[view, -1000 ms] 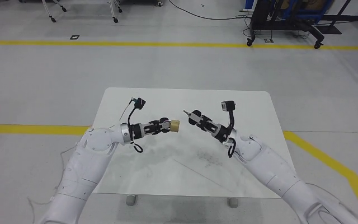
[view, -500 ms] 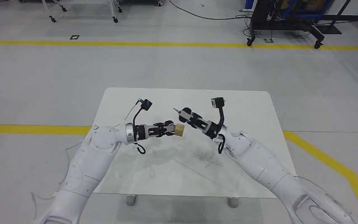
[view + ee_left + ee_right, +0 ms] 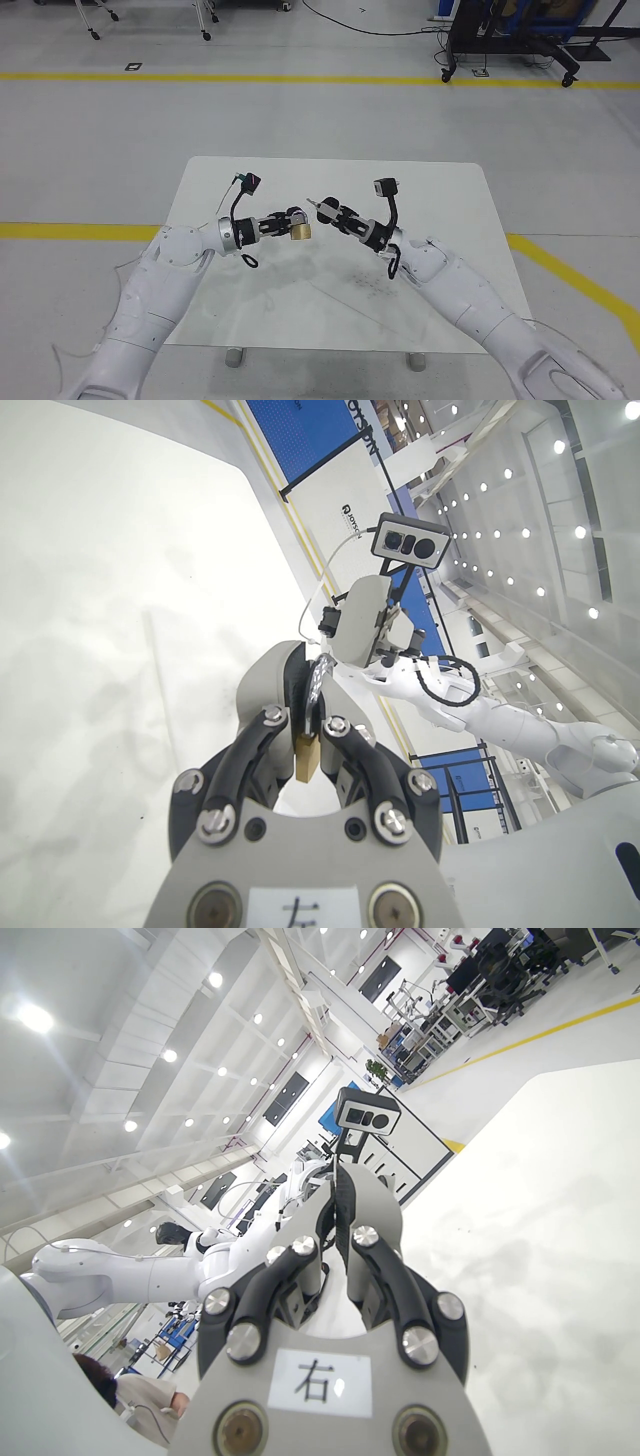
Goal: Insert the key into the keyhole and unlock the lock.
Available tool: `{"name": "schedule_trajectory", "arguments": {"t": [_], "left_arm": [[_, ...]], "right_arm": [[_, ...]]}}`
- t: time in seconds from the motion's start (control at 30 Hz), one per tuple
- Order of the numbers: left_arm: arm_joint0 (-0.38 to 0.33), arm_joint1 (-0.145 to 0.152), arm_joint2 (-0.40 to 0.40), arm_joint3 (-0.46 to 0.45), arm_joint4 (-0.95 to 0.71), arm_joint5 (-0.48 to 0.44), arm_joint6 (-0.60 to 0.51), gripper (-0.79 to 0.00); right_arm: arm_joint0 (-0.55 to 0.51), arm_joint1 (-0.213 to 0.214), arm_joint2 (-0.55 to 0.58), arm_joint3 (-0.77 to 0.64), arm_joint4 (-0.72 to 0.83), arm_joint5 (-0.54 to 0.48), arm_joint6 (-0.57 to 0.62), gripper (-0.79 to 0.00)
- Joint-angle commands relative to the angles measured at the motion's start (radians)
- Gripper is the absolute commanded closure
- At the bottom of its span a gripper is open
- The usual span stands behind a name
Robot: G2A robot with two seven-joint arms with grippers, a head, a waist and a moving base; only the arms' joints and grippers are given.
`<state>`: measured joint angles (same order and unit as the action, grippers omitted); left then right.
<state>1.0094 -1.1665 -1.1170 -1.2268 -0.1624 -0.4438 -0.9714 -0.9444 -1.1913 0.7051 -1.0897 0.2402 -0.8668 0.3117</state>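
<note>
The left jaws are closed on the small brass padlock (image 3: 306, 757). They pinch its silver shackle (image 3: 314, 687) between the black pads (image 3: 294, 680), and the brass body shows in the gap behind the fingertips. The right jaws are pressed shut on the thin silver key (image 3: 317, 206). In the right wrist view the key is too thin to make out, but from above its pale tip sticks out toward the padlock. Both things are held in the air over the middle of the white bench (image 3: 430, 300). The key tip is near the padlock but apart from it, slightly farther from the robot than the brass body.

I see 3 risks, starting at the grips:

1. The padlock is held only by its shackle, so the body may pivot or swing when the key pushes on it, and the tip would skate off the face.
2. The key is clamped on a narrow flat between 2 pads. A push that is slightly off axis could twist it in the grip or slide it back.
3. I cannot tell which way the keyhole faces. If it is turned away from the key's line, the tip will hit brass, not slot.

Either slip could drop a part onto the bench below, and it would have to be grasped again.
</note>
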Motion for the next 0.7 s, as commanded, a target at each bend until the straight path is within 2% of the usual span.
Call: {"name": "schedule_trajectory", "arguments": {"t": [0.0, 0.1, 0.17, 0.27, 0.37, 0.43, 0.5, 0.6, 0.67], "left_arm": [[0.0, 0.0, 0.0, 0.0, 0.0, 0.0, 0.0, 0.0], [0.005, 0.0, 0.0, -0.002, 0.004, 0.007, 0.016, 0.0], [0.017, -0.003, 0.011, -0.017, -0.014, 0.052, 0.033, 0.0], [0.006, -0.01, 0.02, 0.003, -0.098, 0.186, 0.033, 0.0], [-0.014, -0.022, 0.043, 0.028, -0.189, 0.309, 0.021, 0.0], [-0.032, -0.031, 0.063, 0.056, -0.222, 0.356, 0.034, 0.0], [-0.051, -0.043, 0.077, 0.091, -0.267, 0.379, 0.068, 0.0], [-0.083, -0.058, 0.095, 0.154, -0.32, 0.384, 0.066, 0.0], [-0.087, -0.059, 0.096, 0.162, -0.326, 0.383, 0.064, 0.0]], "right_arm": [[0.0, 0.0, -0.001, 0.0, 0.001, 0.0, 0.001, 0.0], [0.0, 0.0, -0.001, 0.0, 0.001, 0.0, 0.001, 0.0], [0.0, 0.0, -0.001, 0.0, 0.001, 0.0, 0.001, 0.0], [-0.022, 0.002, 0.012, -0.02, 0.007, 0.015, -0.013, 0.0], [-0.072, 0.015, 0.04, -0.057, 0.082, 0.036, 0.036, 0.0], [-0.11, 0.031, 0.078, -0.085, 0.131, 0.063, 0.064, 0.0], [-0.164, 0.049, 0.121, -0.134, 0.135, 0.087, 0.07, 0.0], [-0.257, 0.08, 0.191, -0.232, 0.107, 0.176, 0.067, 0.0], [-0.305, 0.093, 0.229, -0.299, 0.093, 0.217, 0.059, 0.0]]}}
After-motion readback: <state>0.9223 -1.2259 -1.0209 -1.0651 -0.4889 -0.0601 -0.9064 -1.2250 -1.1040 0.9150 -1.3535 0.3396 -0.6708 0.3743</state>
